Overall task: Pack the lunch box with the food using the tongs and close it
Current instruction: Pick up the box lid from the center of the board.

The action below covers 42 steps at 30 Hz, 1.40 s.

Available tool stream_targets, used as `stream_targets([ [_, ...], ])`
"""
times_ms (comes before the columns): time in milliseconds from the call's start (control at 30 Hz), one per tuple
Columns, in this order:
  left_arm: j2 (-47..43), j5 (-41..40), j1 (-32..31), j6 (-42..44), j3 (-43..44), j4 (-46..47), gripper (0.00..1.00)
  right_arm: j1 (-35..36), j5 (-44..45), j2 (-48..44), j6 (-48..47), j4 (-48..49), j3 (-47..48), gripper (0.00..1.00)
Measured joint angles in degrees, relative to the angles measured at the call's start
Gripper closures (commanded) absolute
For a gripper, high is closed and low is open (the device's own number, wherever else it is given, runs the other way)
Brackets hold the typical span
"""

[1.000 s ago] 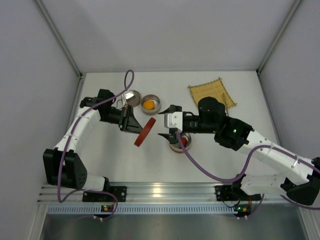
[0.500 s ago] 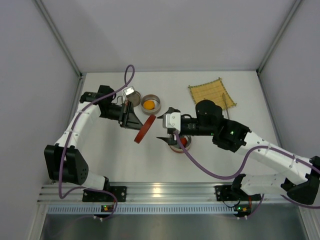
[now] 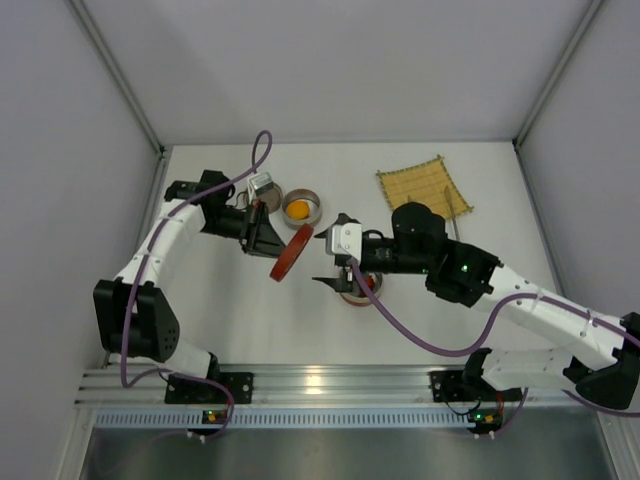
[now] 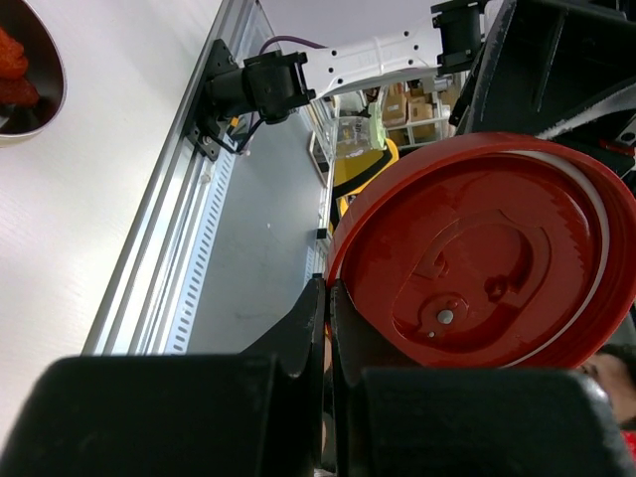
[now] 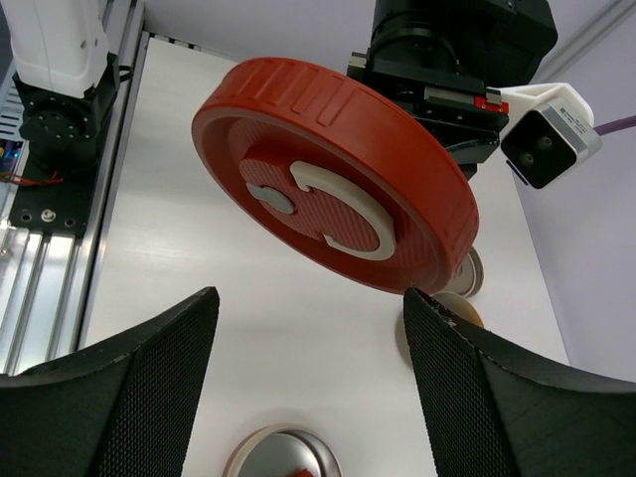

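Note:
My left gripper (image 3: 270, 240) is shut on the rim of a round red lid (image 3: 290, 253), holding it tilted on edge above the table. In the left wrist view the lid (image 4: 487, 263) fills the right side, with the jaws pinched on its edge. My right gripper (image 3: 335, 263) stands open facing the lid (image 5: 338, 169), apart from it. A metal bowl (image 3: 300, 209) holds the round orange food. Under the right gripper, another bowl (image 3: 358, 290) holds dark red food (image 4: 12, 70). The slim tongs (image 3: 452, 208) lie along the bamboo mat's right part.
The bamboo mat (image 3: 420, 185) lies at the back right. A flat round metal lid (image 3: 265, 190) sits behind the left wrist, partly hidden. Grey walls close in the table on three sides, and an aluminium rail (image 3: 320, 385) runs along the near edge.
The left gripper has carried the red lid a little up and to the right, toward the orange-food bowl. The right gripper has shifted slightly and stays open.

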Motion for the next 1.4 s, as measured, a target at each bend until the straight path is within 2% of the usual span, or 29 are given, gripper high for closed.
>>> stream_targets([
  [800, 1.4, 0.7, 0.1, -1.7, 0.5, -0.1, 1.00, 3.5, 5.5, 5.0, 4.2, 2.7, 3.5, 0.23],
  [900, 1.4, 0.8, 0.1, -1.6, 0.5, -0.1, 1.00, 3.6, 5.5, 5.2, 3.7, 2.5, 3.7, 0.26],
  [1000, 1.4, 1.0, 0.1, -1.6, 0.5, 0.0, 1.00, 3.7, 5.5, 5.2, 2.1, 2.4, 3.9, 0.36],
  [1167, 1.7, 0.8, 0.1, -1.6, 0.5, 0.0, 1.00, 3.7, 5.4, 4.8, -2.7, 0.9, 3.9, 0.46],
  [1400, 2.1, 0.3, -0.3, -1.8, 0.5, 0.2, 1.00, 3.8, 1.2, 1.3, -10.9, -5.6, 3.0, 0.52],
])
